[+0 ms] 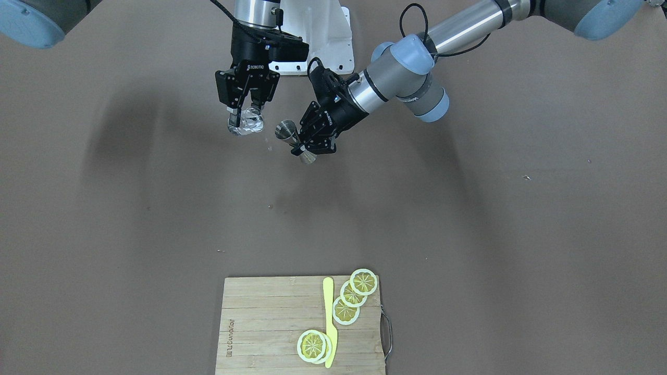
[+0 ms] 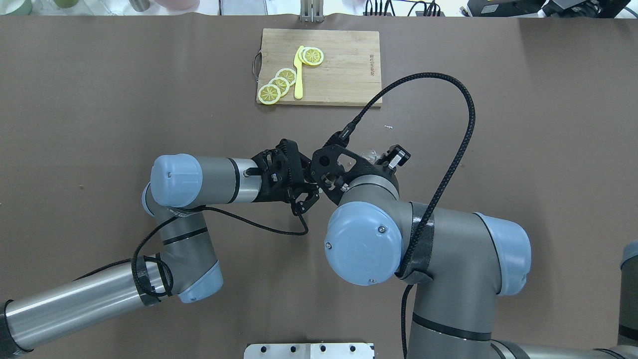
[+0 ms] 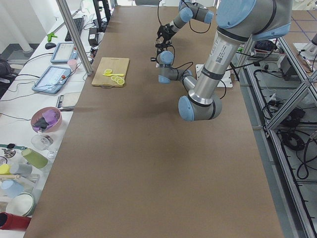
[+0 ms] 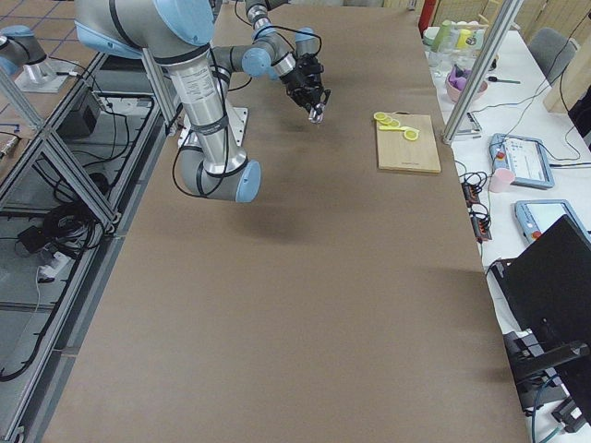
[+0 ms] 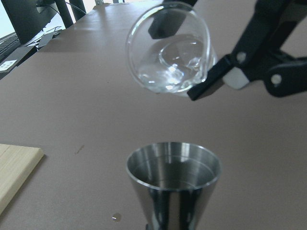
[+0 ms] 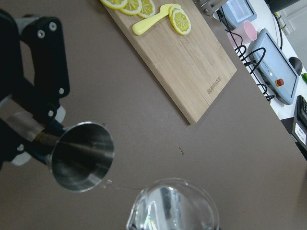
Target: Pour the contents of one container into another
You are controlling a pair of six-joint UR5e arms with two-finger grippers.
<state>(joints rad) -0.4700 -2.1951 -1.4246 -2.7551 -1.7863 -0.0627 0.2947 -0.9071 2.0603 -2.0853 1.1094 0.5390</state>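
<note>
My left gripper (image 1: 302, 148) is shut on the narrow waist of the silver metal jigger (image 1: 292, 138), holding it tilted in the air with its wide mouth toward the glass. The left wrist view looks over the jigger's open cone (image 5: 172, 177). My right gripper (image 1: 245, 115) is shut on the small clear glass cup (image 1: 246, 124), also off the table, a short gap beside the jigger. The cup (image 5: 168, 48) is tipped with its mouth toward the jigger, black fingers (image 5: 213, 81) on its rim. From the right wrist, jigger (image 6: 82, 155) and cup (image 6: 172, 206) sit close together.
A bamboo cutting board (image 1: 260, 323) with lemon slices (image 1: 353, 294) and a yellow knife (image 1: 329, 320) lies at the table's far edge from the robot. Small droplets (image 1: 269, 151) dot the brown table under the grippers. The white base plate (image 1: 325, 36) is behind the arms.
</note>
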